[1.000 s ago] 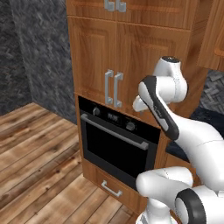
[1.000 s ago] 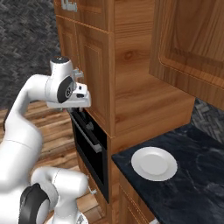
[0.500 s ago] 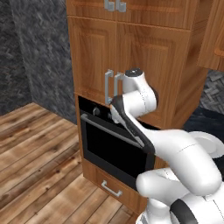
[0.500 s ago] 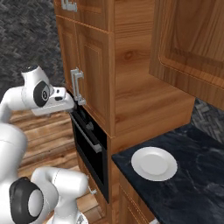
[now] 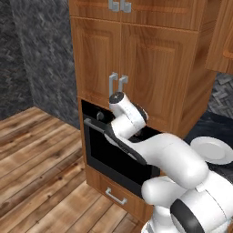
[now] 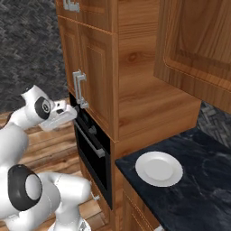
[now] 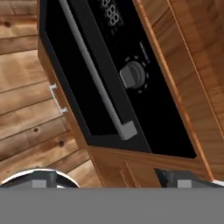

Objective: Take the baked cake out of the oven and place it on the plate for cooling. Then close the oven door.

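The oven (image 5: 116, 154) sits in the wooden cabinets, its oven door (image 7: 83, 83) shut, stiff and heavy-looking; best taken at the silver bar handle (image 7: 94, 78); the plate (image 6: 159, 168) waits on the counter (image 6: 203, 180); the claw (image 6: 70, 113) stands open, empty; the display digits are unreadable.

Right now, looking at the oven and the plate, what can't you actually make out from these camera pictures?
- Baked cake: the shut oven door hides the inside, hand view.
- Oven: right part covered by the arm, left base view.
- Display digits: cut by the top edge, hand view.
- Plate: partly cut by the right edge, left base view.
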Controlling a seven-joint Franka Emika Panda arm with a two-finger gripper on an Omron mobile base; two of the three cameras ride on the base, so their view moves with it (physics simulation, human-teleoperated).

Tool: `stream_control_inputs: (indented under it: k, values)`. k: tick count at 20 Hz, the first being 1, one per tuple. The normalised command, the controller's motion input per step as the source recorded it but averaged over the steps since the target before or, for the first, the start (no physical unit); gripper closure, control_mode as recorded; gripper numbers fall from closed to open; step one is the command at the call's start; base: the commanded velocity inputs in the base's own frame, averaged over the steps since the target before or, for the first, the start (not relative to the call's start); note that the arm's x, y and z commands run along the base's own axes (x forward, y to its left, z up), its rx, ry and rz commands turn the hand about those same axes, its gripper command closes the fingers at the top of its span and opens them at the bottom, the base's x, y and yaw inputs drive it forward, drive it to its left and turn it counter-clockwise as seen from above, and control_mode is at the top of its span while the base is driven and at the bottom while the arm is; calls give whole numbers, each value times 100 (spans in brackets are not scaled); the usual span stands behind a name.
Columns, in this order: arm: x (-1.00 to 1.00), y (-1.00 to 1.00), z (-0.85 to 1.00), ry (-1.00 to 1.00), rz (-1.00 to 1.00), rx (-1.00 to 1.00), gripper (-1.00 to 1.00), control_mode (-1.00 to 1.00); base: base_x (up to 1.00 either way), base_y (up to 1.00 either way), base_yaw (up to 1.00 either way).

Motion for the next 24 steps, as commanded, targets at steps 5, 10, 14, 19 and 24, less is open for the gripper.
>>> stream_control_inputs:
  k: [5,10,14,19,24]
  values:
    - [6,0,-57,0,0,-23,-100,-100,0,0,0]
    - [3,0,-55,0,0,-18,-100,-100,0,0,0]
    - [21,-6,-57,0,0,-14,-100,-100,0,0,0]
    - [46,-7,-50,0,0,-12,-100,-100,0,0,0]
    - [48,-18,-36,0,0,-7,-100,-100,0,0,0]
